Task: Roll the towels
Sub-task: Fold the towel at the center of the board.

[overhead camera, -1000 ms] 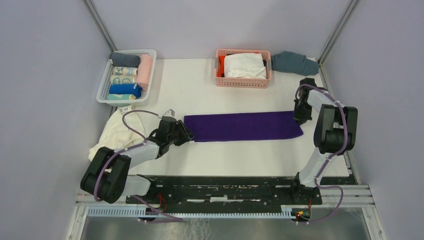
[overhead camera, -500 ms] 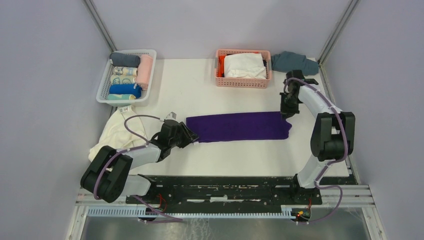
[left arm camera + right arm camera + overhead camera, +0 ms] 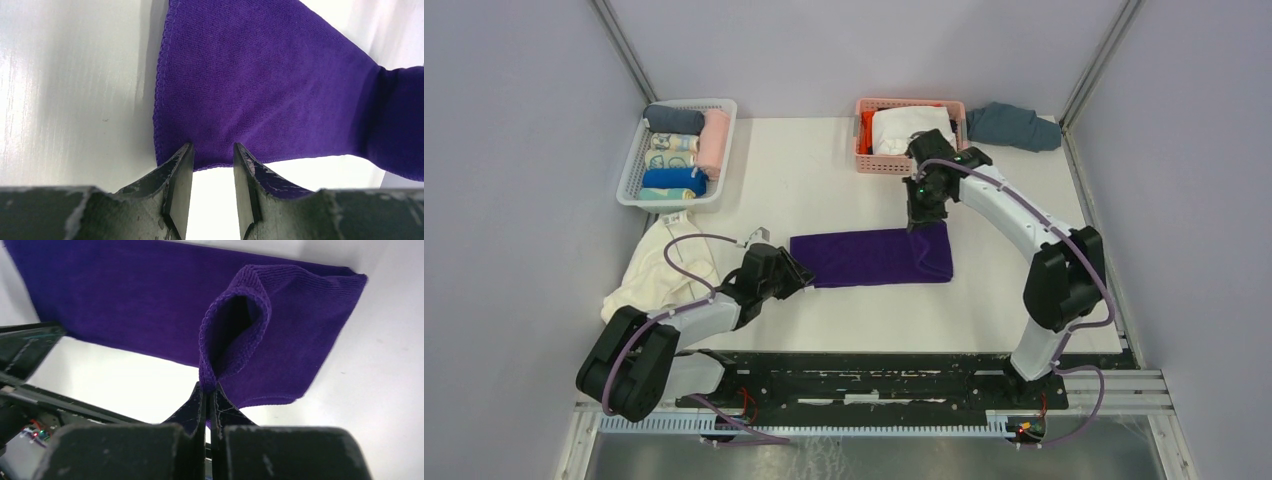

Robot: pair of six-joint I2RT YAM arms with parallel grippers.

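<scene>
A purple towel point(image 3: 864, 258) lies across the middle of the white table, its right end folded back over itself. My right gripper point(image 3: 921, 215) is shut on that right end and holds it lifted above the towel; in the right wrist view the gripper point(image 3: 207, 387) pinches a looped edge of the towel point(image 3: 150, 305). My left gripper point(image 3: 796, 275) sits low at the towel's left near corner. In the left wrist view the gripper point(image 3: 212, 152) is open, its tips on the near hem of the towel point(image 3: 260, 80).
A white basket point(image 3: 632, 165) with several rolled towels stands at the back left. A pink basket point(image 3: 909, 165) with white and orange cloth stands at the back middle. A blue-grey cloth point(image 3: 1012, 125) lies at the back right, a cream cloth point(image 3: 659, 265) at the left edge.
My right gripper has carried the towel's right end up and to the left, folding it over so the towel looks shorter. The left gripper has stayed at the left corner.
</scene>
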